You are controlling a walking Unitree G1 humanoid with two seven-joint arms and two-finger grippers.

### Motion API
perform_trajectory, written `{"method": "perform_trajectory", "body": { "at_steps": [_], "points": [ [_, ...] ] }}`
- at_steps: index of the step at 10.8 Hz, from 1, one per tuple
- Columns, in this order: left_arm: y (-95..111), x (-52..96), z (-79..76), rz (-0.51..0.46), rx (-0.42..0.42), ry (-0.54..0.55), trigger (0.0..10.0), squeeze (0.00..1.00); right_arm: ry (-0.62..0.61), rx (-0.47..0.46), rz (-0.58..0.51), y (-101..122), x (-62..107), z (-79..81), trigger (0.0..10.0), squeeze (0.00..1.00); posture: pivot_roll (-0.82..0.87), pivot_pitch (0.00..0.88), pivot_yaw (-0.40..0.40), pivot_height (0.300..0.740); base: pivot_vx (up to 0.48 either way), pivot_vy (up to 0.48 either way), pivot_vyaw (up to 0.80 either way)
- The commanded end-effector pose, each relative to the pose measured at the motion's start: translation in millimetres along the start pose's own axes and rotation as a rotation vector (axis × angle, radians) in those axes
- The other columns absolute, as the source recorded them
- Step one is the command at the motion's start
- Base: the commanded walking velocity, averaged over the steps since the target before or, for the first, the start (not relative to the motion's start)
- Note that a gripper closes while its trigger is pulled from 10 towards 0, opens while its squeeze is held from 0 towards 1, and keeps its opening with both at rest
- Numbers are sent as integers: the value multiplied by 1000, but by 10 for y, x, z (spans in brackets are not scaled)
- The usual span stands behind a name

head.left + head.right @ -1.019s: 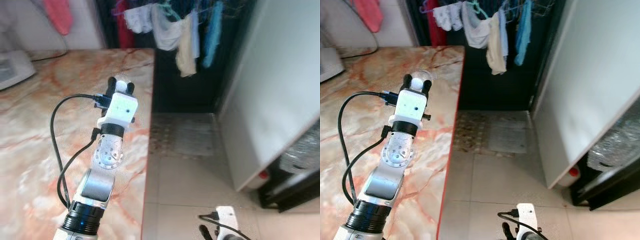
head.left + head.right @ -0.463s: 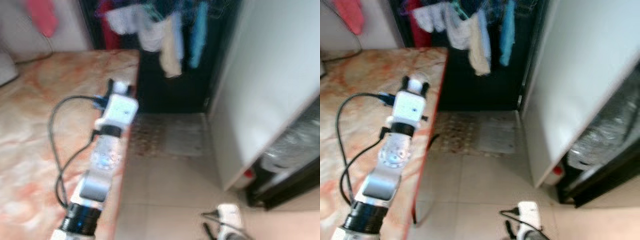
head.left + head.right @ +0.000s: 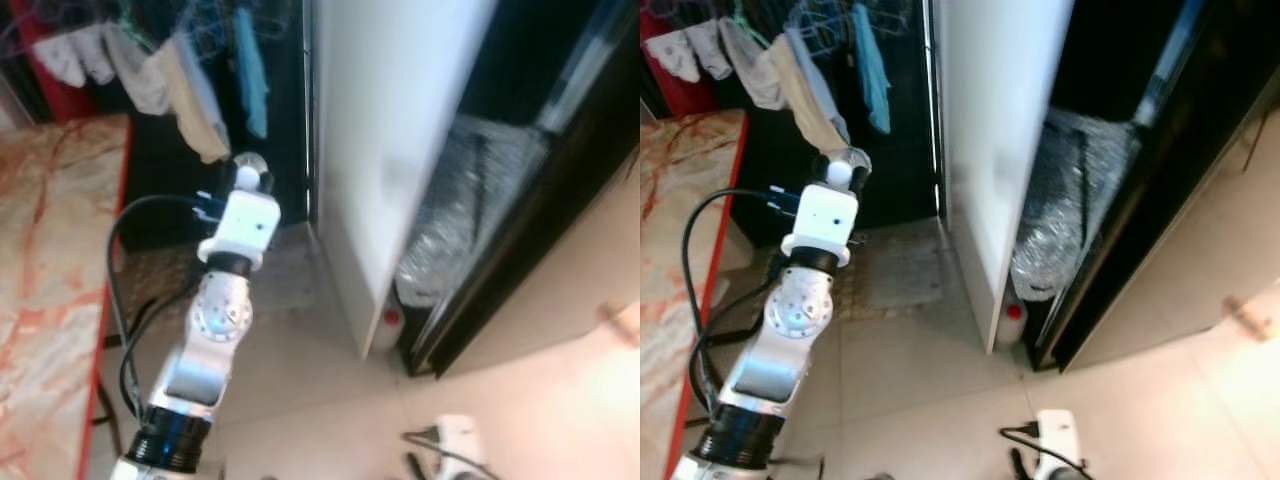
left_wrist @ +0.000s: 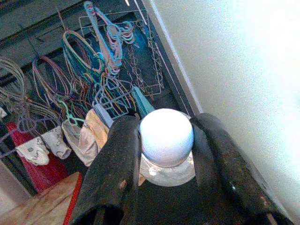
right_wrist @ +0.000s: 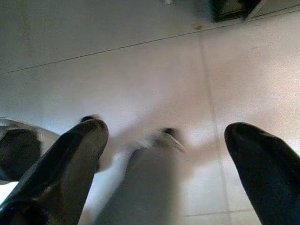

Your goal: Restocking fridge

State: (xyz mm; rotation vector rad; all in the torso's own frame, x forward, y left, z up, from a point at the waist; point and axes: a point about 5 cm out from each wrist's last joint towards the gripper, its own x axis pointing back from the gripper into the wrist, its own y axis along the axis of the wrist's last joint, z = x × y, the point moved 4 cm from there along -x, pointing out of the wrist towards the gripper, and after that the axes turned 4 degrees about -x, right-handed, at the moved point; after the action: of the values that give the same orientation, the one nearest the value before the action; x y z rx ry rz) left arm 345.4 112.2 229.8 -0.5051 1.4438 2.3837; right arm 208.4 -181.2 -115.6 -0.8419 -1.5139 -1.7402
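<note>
My left gripper (image 3: 249, 173) is raised in front of me, shut on a small clear bottle with a white round cap (image 4: 166, 134). The cap sits between the two black fingers (image 4: 117, 164) in the left wrist view. Just right of the bottle stands the fridge with its white door (image 3: 390, 120). The dark gap beside the fridge holds crinkled silvery wrap (image 3: 465, 200). A small red-capped thing (image 3: 390, 318) sits at the foot of the door. My right gripper (image 5: 164, 136) hangs low over the tiled floor, open with nothing between its fingers.
The marble counter with a red edge (image 3: 55, 250) runs along my left. Clothes and wire hangers (image 3: 190, 80) hang in the dark space behind the left gripper. A patterned mat (image 3: 885, 280) lies on the tiles in front of the fridge door.
The camera has swung right, from the marble counter towards the fridge. The left arm still holds the bottle raised, now beside the fridge door instead of over the counter.
</note>
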Motion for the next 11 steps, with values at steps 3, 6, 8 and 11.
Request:
{"method": "perform_trajectory", "body": {
  "at_steps": [3, 6, 8, 11],
  "points": [
    [-707, 199, -82, 281, 93, -64, 10000, 0, -10, -8, -1, -21, 14, -51, 10000, 0, 29, 111, 59, 740, 0, 0, 0],
    [-1764, 741, -239, 698, 144, -173, 10000, 0, -8, -11, -4, -16, 13, -44, 10000, 0, 29, 110, 60, 740, 0, 0, 0],
    [-2134, 1243, -362, 888, 123, -287, 10000, 0, -24, -13, -12, -14, 14, -55, 10000, 0, 9, 113, 64, 740, 0, 0, 0],
    [-2309, 1668, -438, 1020, 155, -311, 10000, 0, -39, -13, -9, -21, 16, -76, 10000, 0, 9, 117, 61, 740, 0, 0, -263]
  ]
}}
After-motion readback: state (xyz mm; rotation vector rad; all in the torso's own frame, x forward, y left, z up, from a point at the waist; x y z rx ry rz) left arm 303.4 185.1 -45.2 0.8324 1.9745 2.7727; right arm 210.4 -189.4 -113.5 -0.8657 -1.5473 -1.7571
